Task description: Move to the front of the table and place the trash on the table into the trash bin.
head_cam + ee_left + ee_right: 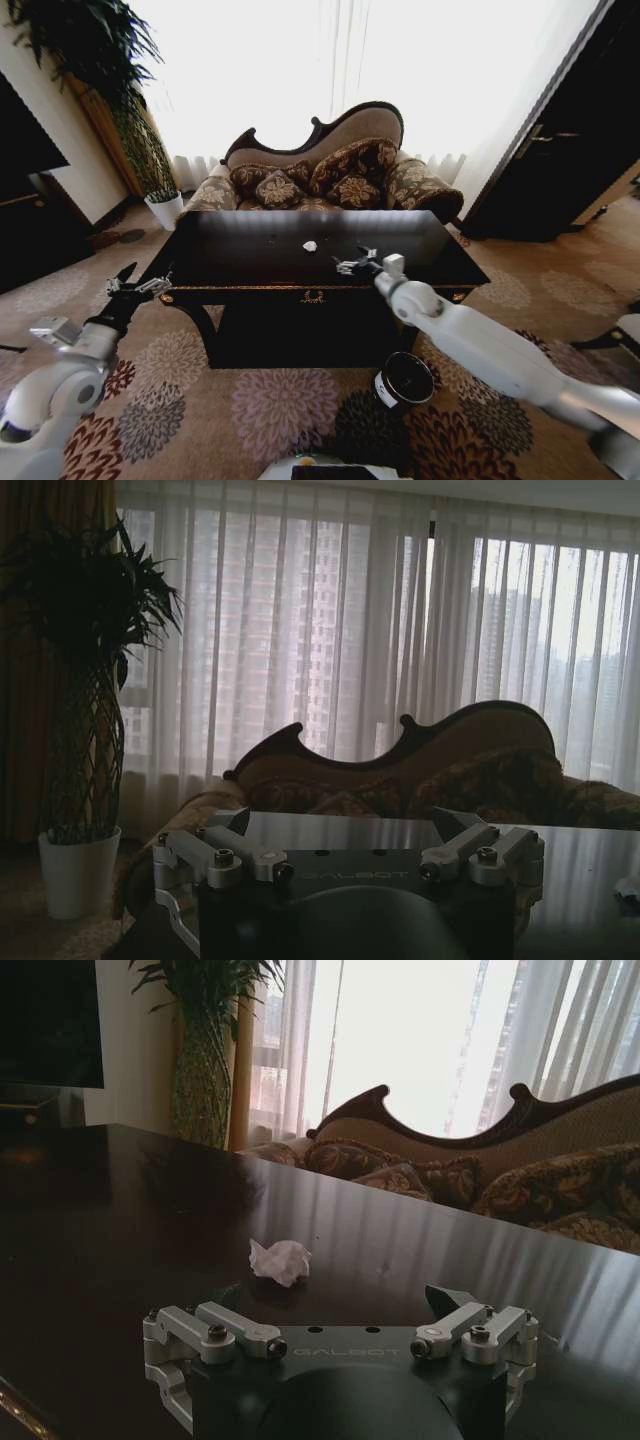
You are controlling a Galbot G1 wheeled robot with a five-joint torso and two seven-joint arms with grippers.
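bare tabletop (pixel 250 250) around paper wad (pixel 310 245)

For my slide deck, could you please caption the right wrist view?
Right tool, open, hovers above the dark glossy wooden table just short of a crumpled white paper wad.

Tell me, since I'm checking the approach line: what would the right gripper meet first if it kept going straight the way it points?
Probably the white paper wad on the table. The right gripper is open over the tabletop, with the wad just ahead, slightly off-centre; depth is uncertain.
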